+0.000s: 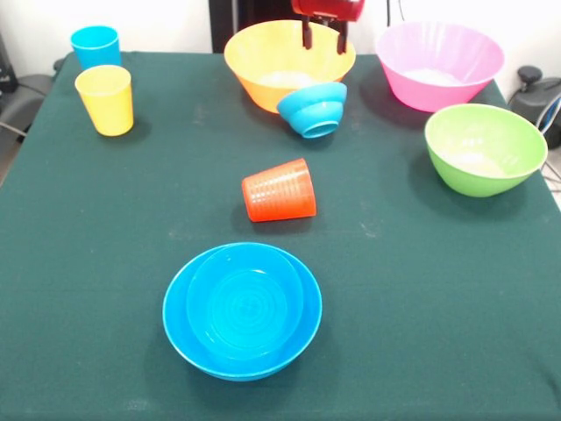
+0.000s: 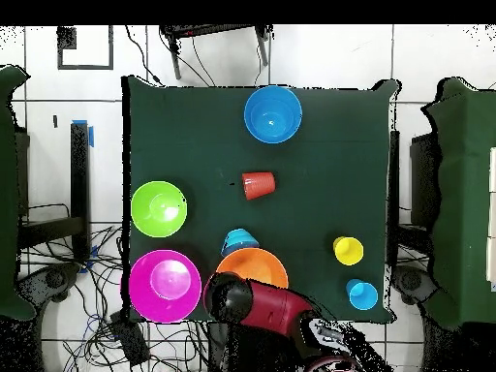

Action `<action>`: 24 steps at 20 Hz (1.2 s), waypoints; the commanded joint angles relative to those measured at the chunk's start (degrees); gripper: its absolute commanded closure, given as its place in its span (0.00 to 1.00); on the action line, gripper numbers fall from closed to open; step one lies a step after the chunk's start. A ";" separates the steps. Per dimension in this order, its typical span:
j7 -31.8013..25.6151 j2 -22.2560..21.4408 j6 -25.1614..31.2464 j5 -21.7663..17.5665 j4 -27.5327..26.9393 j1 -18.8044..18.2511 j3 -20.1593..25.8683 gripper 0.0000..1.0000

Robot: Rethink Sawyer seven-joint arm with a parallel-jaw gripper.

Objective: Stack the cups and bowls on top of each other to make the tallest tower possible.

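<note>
My gripper (image 1: 323,33) hangs open and holding nothing above the large yellow-orange bowl (image 1: 280,60) at the table's far side. A small ridged blue bowl (image 1: 313,109) leans tilted against that bowl's front. The orange-red ribbed cup (image 1: 280,190) lies on its side mid-table. A smaller blue bowl sits nested inside a bigger blue bowl (image 1: 242,309) near the front. The pink bowl (image 1: 438,63) and the green bowl (image 1: 484,146) stand at the right. The yellow cup (image 1: 106,98) and the sky blue cup (image 1: 95,46) stand upright at the far left.
The table's green cloth (image 1: 421,289) reaches every edge. In the overhead view the arm (image 2: 266,307) covers the table edge beside the yellow-orange bowl (image 2: 254,267), with cables on the floor around.
</note>
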 commanded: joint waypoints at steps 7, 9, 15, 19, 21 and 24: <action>11.75 0.89 2.79 4.45 -2.48 7.47 4.02 0.00; 12.09 1.31 3.11 4.94 -3.25 9.44 2.76 0.00; 12.94 4.44 3.05 6.67 -6.75 13.87 -0.22 0.00; 12.71 6.46 -1.22 7.11 -6.09 11.28 2.78 0.00; 12.26 7.09 -2.04 6.81 -6.38 10.36 3.30 0.00; 12.43 7.08 -1.80 6.32 -6.57 11.00 2.32 0.00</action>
